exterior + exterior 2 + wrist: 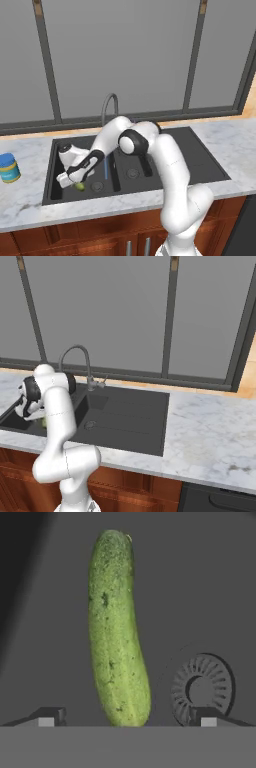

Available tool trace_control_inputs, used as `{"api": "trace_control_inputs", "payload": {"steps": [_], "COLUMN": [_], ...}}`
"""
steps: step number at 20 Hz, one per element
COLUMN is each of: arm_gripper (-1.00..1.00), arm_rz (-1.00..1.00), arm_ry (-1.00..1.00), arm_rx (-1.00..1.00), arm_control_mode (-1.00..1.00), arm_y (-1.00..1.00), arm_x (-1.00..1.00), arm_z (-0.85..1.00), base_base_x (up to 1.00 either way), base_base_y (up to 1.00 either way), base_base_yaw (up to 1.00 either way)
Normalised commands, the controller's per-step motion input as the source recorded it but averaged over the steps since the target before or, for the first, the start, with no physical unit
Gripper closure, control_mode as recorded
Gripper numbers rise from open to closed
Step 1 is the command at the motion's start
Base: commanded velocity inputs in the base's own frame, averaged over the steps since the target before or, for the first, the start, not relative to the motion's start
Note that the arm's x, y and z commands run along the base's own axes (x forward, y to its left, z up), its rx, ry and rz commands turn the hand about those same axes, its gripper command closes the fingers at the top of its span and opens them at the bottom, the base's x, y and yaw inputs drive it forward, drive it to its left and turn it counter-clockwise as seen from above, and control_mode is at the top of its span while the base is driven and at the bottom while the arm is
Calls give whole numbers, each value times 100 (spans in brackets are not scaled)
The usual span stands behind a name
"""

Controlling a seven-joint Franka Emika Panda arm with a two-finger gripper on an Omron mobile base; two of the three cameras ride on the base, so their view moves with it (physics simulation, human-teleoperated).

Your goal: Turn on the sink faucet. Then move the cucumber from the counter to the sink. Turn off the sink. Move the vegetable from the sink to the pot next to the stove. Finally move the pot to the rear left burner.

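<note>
Dark gripper point(127, 716) finger tips stand wide apart either side of your long green bumpy cucumber point(117, 629), clasping nothing.

Your cucumber lies flat on the floor of the dark charcoal double-basin sink point(200, 152), in its left bowl, with the round ribbed drain point(202, 688) just beside its near end. From the left base view you see the gripper low in that bowl over the cucumber, a blue stream falling from the grey gooseneck faucet point(109, 104), and a blue-lidded jar point(9, 167) on the white marble surface point(227, 142).
</note>
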Motion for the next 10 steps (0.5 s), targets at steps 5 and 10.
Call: {"api": "trace_control_inputs", "payload": {"steps": [5,10], "arm_gripper": [-100,-100], "arm_rz": [-14,-13], "arm_ry": [-6,-9], "arm_rx": [3,4], "arm_control_mode": [-100,-100], "arm_y": [-8,-8], "arm_x": [-20,-37], "arm_z": [68,81], "base_base_x": [0,0], "base_base_y": [0,0], "base_base_yaw": [0,0]}}
